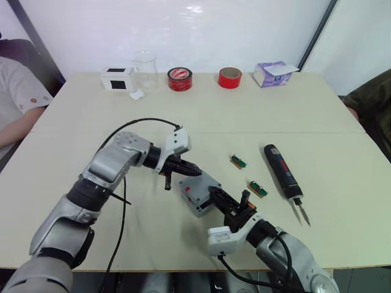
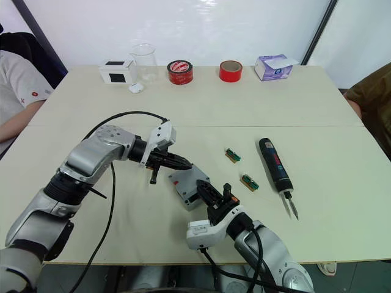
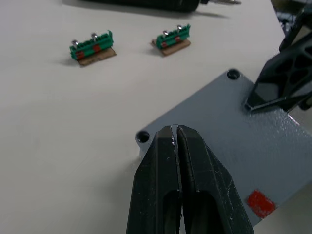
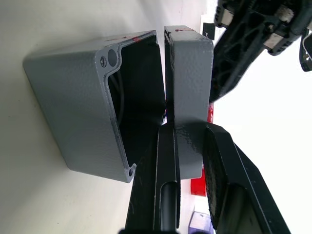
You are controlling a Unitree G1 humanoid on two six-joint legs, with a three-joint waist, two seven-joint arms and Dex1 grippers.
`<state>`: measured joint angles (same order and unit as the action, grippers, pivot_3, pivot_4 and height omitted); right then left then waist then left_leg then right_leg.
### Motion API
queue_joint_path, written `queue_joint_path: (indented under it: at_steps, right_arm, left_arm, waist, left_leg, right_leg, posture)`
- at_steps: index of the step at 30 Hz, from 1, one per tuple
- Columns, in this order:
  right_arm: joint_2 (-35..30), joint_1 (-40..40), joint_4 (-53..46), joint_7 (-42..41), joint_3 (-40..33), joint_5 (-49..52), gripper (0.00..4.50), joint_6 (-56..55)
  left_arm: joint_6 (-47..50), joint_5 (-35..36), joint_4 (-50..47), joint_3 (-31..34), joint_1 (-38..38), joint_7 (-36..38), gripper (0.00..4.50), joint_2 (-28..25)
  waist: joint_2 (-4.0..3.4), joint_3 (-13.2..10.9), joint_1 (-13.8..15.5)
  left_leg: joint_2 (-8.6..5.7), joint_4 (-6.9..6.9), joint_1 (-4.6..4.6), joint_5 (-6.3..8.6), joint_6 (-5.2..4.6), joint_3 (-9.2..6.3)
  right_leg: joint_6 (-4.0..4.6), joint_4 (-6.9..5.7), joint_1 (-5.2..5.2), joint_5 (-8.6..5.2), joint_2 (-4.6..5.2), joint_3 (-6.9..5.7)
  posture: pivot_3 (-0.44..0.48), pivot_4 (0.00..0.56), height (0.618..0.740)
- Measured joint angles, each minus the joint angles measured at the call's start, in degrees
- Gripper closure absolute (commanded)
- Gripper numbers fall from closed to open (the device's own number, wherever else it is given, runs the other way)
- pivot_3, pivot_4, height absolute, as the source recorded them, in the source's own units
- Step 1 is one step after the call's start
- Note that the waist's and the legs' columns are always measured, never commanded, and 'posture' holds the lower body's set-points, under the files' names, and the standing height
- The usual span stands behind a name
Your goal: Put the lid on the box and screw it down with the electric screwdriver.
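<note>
The lid (image 4: 189, 78) hangs just above the open box (image 4: 92, 102) near the front of the tabletop (image 1: 183, 116), pinched at one edge by the right tool (image 4: 189, 134). The left tool (image 3: 176, 139), fingers pressed together, rests its tips on the lid's top face. The electric screwdriver (image 1: 282, 173) lies to the right, past two small green pieces (image 1: 247, 175).

Grey lid (image 4: 187, 73) tilted above open box (image 4: 83, 97); electric screwdriver (image 1: 281, 170) lies apart.

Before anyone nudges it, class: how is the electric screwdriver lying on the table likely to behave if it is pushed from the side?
The electric screwdriver is a round black cylinder lying flat, so it would probably roll. It looks rigid and unlikely to bend. Its thin metal bit seems the most delicate part.
</note>
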<state>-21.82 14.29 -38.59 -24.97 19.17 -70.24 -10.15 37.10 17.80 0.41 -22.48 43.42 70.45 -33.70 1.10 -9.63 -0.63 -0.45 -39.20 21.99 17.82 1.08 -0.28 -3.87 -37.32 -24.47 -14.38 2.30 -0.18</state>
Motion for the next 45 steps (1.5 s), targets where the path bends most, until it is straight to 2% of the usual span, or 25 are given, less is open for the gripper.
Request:
queue_joint_path:
  at_steps: [12, 14, 15, 21, 33, 37, 40, 42, 43, 44, 45]
  right_arm:
    - [0.0, 0.0, 0.7, -0.6, 0.1, -0.3, 4.37, 1.0]
    - [-0.1, 0.0, 0.8, -0.8, 0.0, -0.1, 3.36, 1.1]
    - [-0.1, 0.1, 1.0, -1.4, 0.1, 0.2, 3.16, 1.2]
    - [-0.4, 0.3, 1.3, -2.0, -0.3, 1.8, 1.06, 1.4]
    - [-4.1, 5.0, -2.9, -7.6, -2.5, 5.6, 1.06, 1.1]
    - [-4.5, 5.4, -5.2, -8.5, -5.9, 11.5, 1.06, 1.6]
    - [-2.7, 4.9, -5.7, -9.2, -11.2, 21.8, 1.66, 4.7]
    - [-1.7, 3.4, -5.9, -10.4, -14.5, 30.0, 2.46, 7.5]
    - [-1.0, 2.7, -6.4, -11.4, -15.9, 35.2, 2.66, 9.1]
    - [-0.2, 2.2, -6.7, -12.5, -16.7, 40.2, 3.28, 10.8]
    - [0.4, 1.8, -7.0, -13.7, -17.1, 44.6, 3.58, 12.3]
  left_arm:
    - [-5.0, -8.5, -3.9, -3.8, 0.1, -0.5, 4.4, -0.1]
    - [-4.9, -9.9, -4.3, -4.0, 0.1, -0.8, 4.5, -0.1]
    - [-4.9, -10.5, -4.6, -4.4, 0.0, -0.8, 4.5, -0.4]
    - [-4.1, -13.4, -6.2, -6.2, -1.0, -2.1, 4.5, -0.3]
    - [-3.9, -17.4, -8.3, -8.0, -2.2, -3.7, 4.5, 0.0]
    - [-3.9, -17.5, -7.6, -7.5, -2.6, -4.7, 4.5, 1.3]
    - [-1.8, -14.1, -4.9, -3.2, -4.1, -5.5, 4.5, 4.0]
    - [0.8, -10.5, -3.0, 0.7, -4.9, -5.9, 4.5, 5.7]
    - [3.2, -8.0, -2.0, 3.2, -5.4, -6.2, 4.5, 6.9]
    - [5.9, -5.3, -1.2, 6.0, -5.7, -7.1, 4.5, 8.2]
    - [8.4, -2.7, -1.0, 9.5, -5.7, -8.3, 4.5, 9.7]
  waist:
    - [0.01, 0.1, 0.0]
    - [0.01, 0.2, 0.0]
    - [0.02, 0.3, 0.0]
    - [0.15, 0.9, 0.0]
    - [0.12, 1.8, 0.0]
    - [0.11, 1.8, 0.2]
    - [0.15, 1.7, 0.2]
    - [0.12, 1.6, 0.1]
    - [0.04, 1.5, 0.0]
    - [0.04, 1.4, 0.0]
    - [0.05, 1.1, 0.0]
  left_leg:
    - [0.0, 0.01, -0.94, 0.16, -0.28, 0.0]
    - [0.0, 0.01, -1.05, 0.19, -0.33, 0.01]
    - [0.0, 0.01, -1.09, 0.2, -0.35, 0.01]
    - [-0.02, 0.04, -1.74, 0.34, -0.56, 0.01]
    - [-0.04, 0.05, -1.98, 0.4, -0.65, 0.0]
    - [-0.04, 0.05, -2.04, 0.4, -0.65, -0.02]
    - [-0.04, 0.05, -1.98, 0.4, -0.65, -0.03]
    - [-0.04, 0.05, -1.85, 0.4, -0.65, -0.06]
    - [-0.04, 0.05, -1.7, 0.4, -0.65, -0.06]
    - [-0.03, 0.05, -1.56, 0.4, -0.65, -0.07]
    - [-0.01, 0.05, -1.52, 0.4, -0.65, -0.1]
  right_leg:
    - [0.15, 0.1, 1.02, -0.19, 0.0, 0.0]
    - [0.13, 0.11, 1.13, -0.23, 0.01, 0.0]
    - [0.13, 0.11, 1.17, -0.25, 0.01, 0.0]
    - [0.13, 0.12, 1.8, -0.62, 0.07, 0.0]
    - [0.01, 0.14, 2.03, -0.87, 0.14, 0.01]
    - [-0.06, 0.16, 2.12, -0.91, 0.24, 0.0]
    - [-0.06, 0.17, 2.06, -0.9, 0.29, 0.0]
    - [0.13, 0.15, 1.93, -0.76, 0.29, -0.01]
    - [0.13, 0.13, 1.78, -0.74, 0.29, -0.01]
    - [-0.01, 0.08, 1.62, -0.64, 0.29, -0.01]
    - [-0.04, 0.07, 1.58, -0.61, 0.28, -0.04]
  posture:
    - [0.0, 0.15, 0.74]
    - [0.0, 0.15, 0.74]
    - [0.0, 0.15, 0.74]
    - [0.0, 0.15, 0.74]
    - [0.0, 0.15, 0.74]
    - [0.0, 0.15, 0.74]
    - [0.0, 0.15, 0.74]
    - [0.0, 0.15, 0.74]
    - [0.0, 0.15, 0.74]
    - [0.0, 0.15, 0.74]
    - [0.0, 0.15, 0.74]
